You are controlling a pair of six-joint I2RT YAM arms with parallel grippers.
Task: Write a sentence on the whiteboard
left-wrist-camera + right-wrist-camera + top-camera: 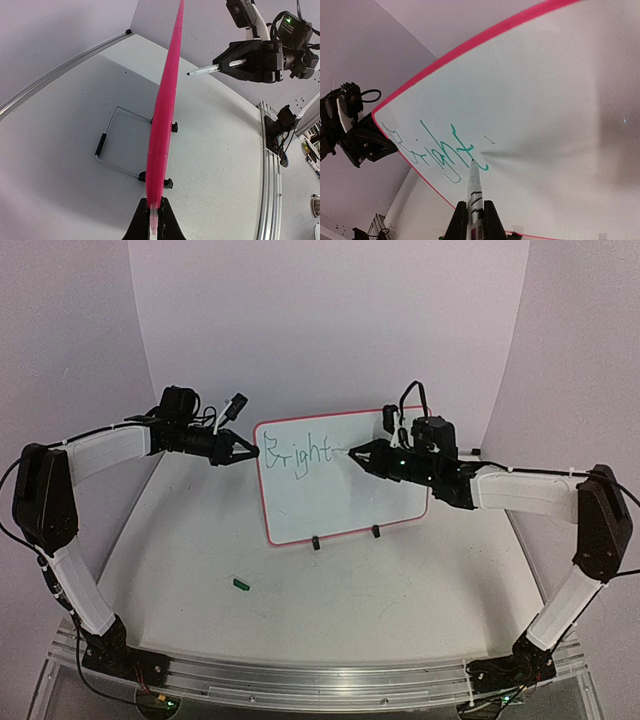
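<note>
**A:** Nearest is the metal rail [320, 678], with both arm bases bolted on it. What lies beyond?

**B:** A small green object [240, 583] lies on the table [400, 590], well apart from everything else. Behind it, mid-table, the whiteboard [340, 490] stands nearly upright on two black clip feet [314, 543]. A wire stand [117, 142] sits at its back.

**A:** And the hands?

**B:** The left gripper [154, 212] is clamped on the board's left pink rim. The right gripper [474, 212] is closed around a marker [474, 185], which points at the board's face.

**A:** Anything written?

**B:** Green script [298, 452] reading "Bright" runs along the upper left. The marker's tip sits at the end of the last letter. From the right wrist it looks to be touching, but the left wrist view hints at a slight gap, so contact cannot be settled.
</note>
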